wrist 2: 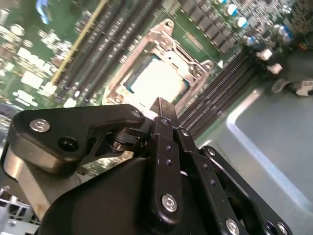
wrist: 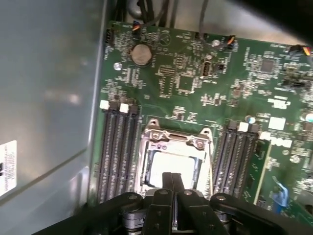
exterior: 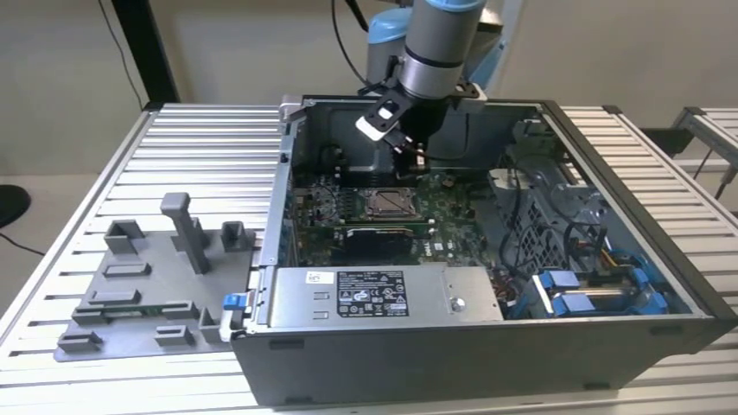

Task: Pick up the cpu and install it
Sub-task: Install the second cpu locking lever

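Note:
The cpu (wrist: 172,163) is a pale silver-white square lying flat inside the metal-framed socket (wrist: 151,133) of the green motherboard (wrist: 186,83). It also shows in the second wrist view, where the cpu (wrist 2: 155,81) sits inside the socket frame (wrist 2: 166,30). My gripper (wrist: 171,176) hangs just above the cpu's near edge, its two black fingers pressed together with nothing between them. In the second wrist view the gripper (wrist 2: 160,104) points at the chip. In the exterior view the gripper (exterior: 416,161) stands inside the open computer case, above and slightly behind the socket (exterior: 390,203).
The open computer case (exterior: 381,359) stands on a slatted metal table (exterior: 196,138). A grey fixture tray (exterior: 138,298) with upright blocks lies at the exterior view's left. Memory slots (wrist: 117,147) flank the socket. Cables and blue drive clips (exterior: 576,290) fill the case's right side.

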Available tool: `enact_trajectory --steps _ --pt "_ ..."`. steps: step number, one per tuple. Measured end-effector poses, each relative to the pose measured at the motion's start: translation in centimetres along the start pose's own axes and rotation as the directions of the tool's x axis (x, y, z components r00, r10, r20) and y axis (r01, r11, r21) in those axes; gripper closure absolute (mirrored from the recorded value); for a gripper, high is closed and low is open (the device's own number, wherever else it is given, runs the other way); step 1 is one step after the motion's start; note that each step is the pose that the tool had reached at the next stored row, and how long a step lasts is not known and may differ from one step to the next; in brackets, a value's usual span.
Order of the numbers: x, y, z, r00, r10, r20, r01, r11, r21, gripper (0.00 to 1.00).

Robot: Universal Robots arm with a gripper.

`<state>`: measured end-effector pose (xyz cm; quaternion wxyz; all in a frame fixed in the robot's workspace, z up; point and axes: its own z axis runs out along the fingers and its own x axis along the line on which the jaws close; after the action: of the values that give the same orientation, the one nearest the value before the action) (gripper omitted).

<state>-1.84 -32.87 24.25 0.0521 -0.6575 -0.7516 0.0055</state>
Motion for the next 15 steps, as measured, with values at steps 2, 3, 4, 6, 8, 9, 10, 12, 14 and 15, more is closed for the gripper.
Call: enact_trajectory --steps 2,3,4,6,8,9,10,12,14,15 --pt "-0.01 -0.02 -0.24 1.0 0.002 0.0084 -0.002 1.0 0.0004 1.0" --pt "0.01 -0.03 -0.45 1.0 0.003 0.0093 -0.003 1.0 0.0003 1.0" --pt "0.01 -0.05 -0.64 0.9999 0.004 0.0105 -0.004 1.0 0.0003 1.0" --pt "-0.03 -0.08 -0.89 0.9999 0.008 0.0143 -0.008 1.0 0.0006 1.0" --pt "-0.09 -0.11 -1.06 0.9998 0.013 0.018 -0.013 0.9999 0.0007 1.0" --pt "-0.12 -0.12 -1.14 0.9997 0.015 0.0202 -0.015 0.9999 0.0006 1.0" --pt "-0.15 -0.13 -1.21 0.9996 0.017 0.0221 -0.017 0.9998 0.0002 1.0" --pt "-0.21 -0.2 -1.44 0.9995 0.02 0.0242 -0.02 0.9998 -0.0009 1.0" --pt "-0.22 -0.28 -1.65 0.9994 0.022 0.0257 -0.022 0.9998 -0.0049 1.0" --pt "-0.2 -0.38 -1.64 0.9994 0.022 0.0275 -0.022 0.9997 -0.0108 1.0"
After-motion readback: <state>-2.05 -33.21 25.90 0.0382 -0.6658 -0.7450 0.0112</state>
